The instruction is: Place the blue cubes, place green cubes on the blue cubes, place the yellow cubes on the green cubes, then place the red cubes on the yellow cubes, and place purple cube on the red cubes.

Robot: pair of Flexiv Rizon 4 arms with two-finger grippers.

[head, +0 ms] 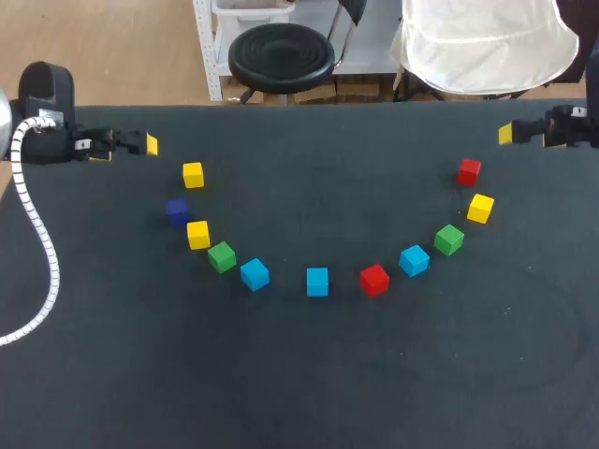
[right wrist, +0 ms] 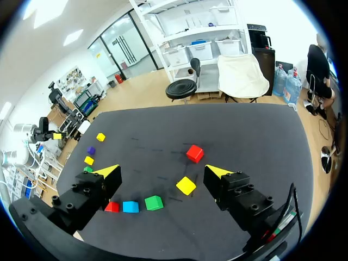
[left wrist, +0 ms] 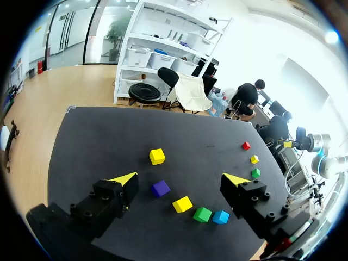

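Loose cubes lie in an arc on the dark table point(head: 309, 374), none stacked. From the left: yellow cube point(head: 193, 174), purple cube point(head: 177, 211), yellow cube point(head: 197, 234), green cube point(head: 222, 256), blue cubes point(head: 254, 274) point(head: 317, 281), red cube point(head: 373, 280), blue cube point(head: 414, 260), green cube point(head: 449, 239), yellow cube point(head: 480, 208), red cube point(head: 469, 171). My left gripper point(head: 126, 150) hovers open at the far left edge, empty, well above the purple cube point(left wrist: 160, 188). My right gripper point(head: 529, 137) hovers open at the far right edge, empty, above the yellow cube point(right wrist: 186, 185).
A corrugated cable point(head: 37, 243) from my left arm hangs over the table's left side. Bare table surface lies inside the arc and along the near edge.
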